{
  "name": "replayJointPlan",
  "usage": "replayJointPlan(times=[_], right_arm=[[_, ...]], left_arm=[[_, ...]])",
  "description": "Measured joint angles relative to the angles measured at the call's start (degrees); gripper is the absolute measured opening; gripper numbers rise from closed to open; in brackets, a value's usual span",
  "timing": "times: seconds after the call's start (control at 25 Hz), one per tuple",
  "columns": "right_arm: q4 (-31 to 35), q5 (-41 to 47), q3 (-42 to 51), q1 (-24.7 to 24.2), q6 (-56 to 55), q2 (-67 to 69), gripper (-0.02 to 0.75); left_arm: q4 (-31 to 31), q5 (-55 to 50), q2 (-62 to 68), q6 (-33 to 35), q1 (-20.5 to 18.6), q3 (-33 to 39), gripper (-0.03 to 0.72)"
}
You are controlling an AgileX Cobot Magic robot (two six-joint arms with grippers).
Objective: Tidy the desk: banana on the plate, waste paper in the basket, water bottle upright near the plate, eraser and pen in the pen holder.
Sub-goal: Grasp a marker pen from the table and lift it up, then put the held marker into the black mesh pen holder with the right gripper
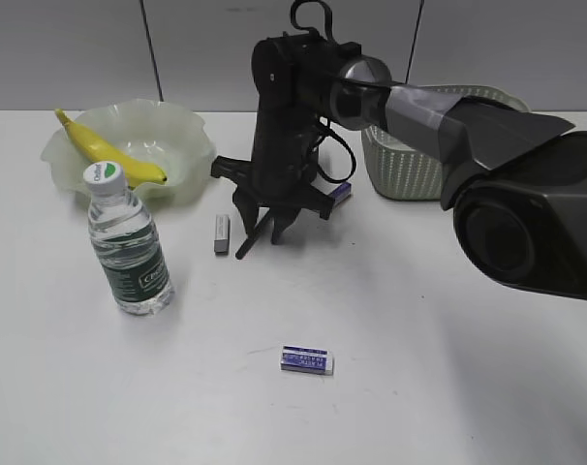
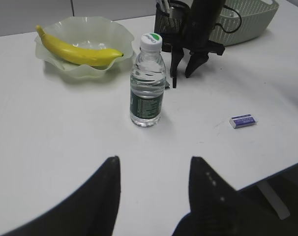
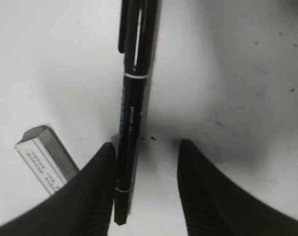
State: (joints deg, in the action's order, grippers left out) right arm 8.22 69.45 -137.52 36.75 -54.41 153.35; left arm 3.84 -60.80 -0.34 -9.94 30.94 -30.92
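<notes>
You have the right gripper [image 1: 264, 231] down at the tabletop [image 1: 419, 387] in the middle, jaws pointing straight down and about half open. In the right wrist view the pen [image 3: 132, 105] lies flat between the jaws, hard against the left finger [image 3: 92, 187], with a clear gap to the other finger. Not clamped yet as far as you can see. The pen's long axis runs straight away from the camera, along the jaw line, clip end far and the other end near. In the exterior view only its dark tip shows, slanting down-left below the jaws.

A grey eraser [image 1: 221, 233] lies just left of the pen, long axis clearly angled to it. A second eraser, blue and white [image 1: 306, 360], lies well apart toward the front, long axis left-right.

The left gripper [image 2: 154, 196] hovers over the near tabletop, jaws half open, nothing in them.

The banana [image 1: 108, 152] lies on the plate [image 1: 182, 131] at far left, stem up-left, tip down-right. The water bottle [image 1: 127, 242] stands upright just in front of the plate. The basket [image 1: 410, 165] sits at back right; the pen holder [image 2: 169, 22] is behind the right arm.
</notes>
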Motion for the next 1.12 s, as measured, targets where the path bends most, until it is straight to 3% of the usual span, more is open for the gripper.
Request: replayJointPlan(times=[0.2,0.8,1.12], right_arm=[[-0.17,0.08,-0.05,0.0,0.0,0.18,0.082],[-1.0,0.28,-7.5,0.28,-0.21,-3.63,0.087],[-2.56,0.32,-10.1,0.28,10.52,-8.89,0.087]], left_arm=[[0.0,0.0,0.0,0.0,0.0,0.0,0.342],[0.05,0.0,0.0,0.0,0.0,0.0,0.335],[0.05,0.0,0.0,0.0,0.0,0.0,0.331]])
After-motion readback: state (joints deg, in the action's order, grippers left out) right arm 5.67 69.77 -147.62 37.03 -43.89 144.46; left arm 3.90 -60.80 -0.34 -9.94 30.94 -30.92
